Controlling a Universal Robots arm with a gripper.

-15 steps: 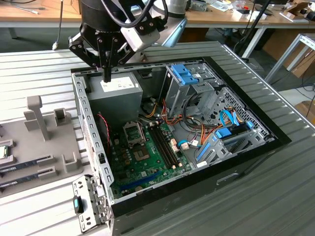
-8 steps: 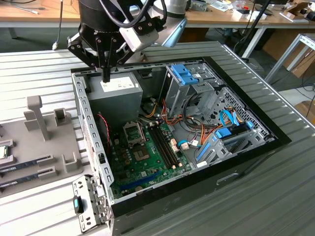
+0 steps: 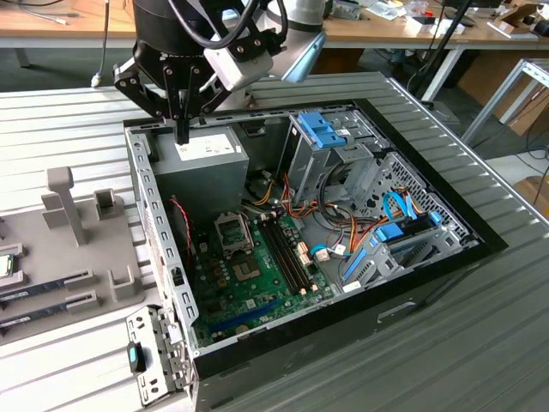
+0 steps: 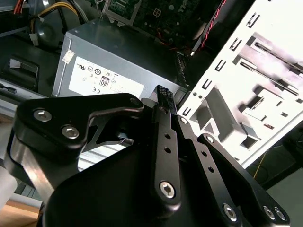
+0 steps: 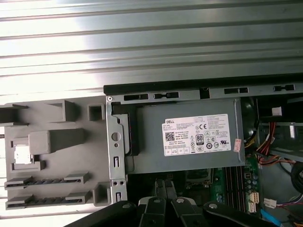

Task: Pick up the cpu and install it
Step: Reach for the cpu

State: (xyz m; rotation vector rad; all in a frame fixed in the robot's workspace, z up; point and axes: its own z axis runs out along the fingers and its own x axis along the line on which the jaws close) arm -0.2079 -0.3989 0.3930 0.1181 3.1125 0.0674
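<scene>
Gripper (image 3: 182, 137) above grey metal power supply box (image 3: 202, 167), fingers (image 5: 160, 188) pressed together, holding nothing.
Silver-grey square cpu (image 5: 21, 153) sits in the grey plastic tray (image 5: 61, 161) on the ribbed bench (image 3: 69, 129), well apart from the fingers.

The arm (image 3: 171, 26) runs out through the top of the exterior view, its upper length lost above the pincer (image 3: 182, 130). At the exterior view's far left the cpu (image 3: 5, 266) is sliced by the frame edge, just a sliver of it showing on the grey tray (image 3: 94, 249). The memory sticks (image 3: 34, 287) below it are cut off the same way. In the first wrist view glare washes the cpu (image 5: 21, 153) to a white patch, and the pincer's fingers (image 5: 159, 189) show just left of the socket (image 5: 196, 176). In the second wrist view the pincer's black body hides much of the power supply (image 4: 109, 56).
</scene>
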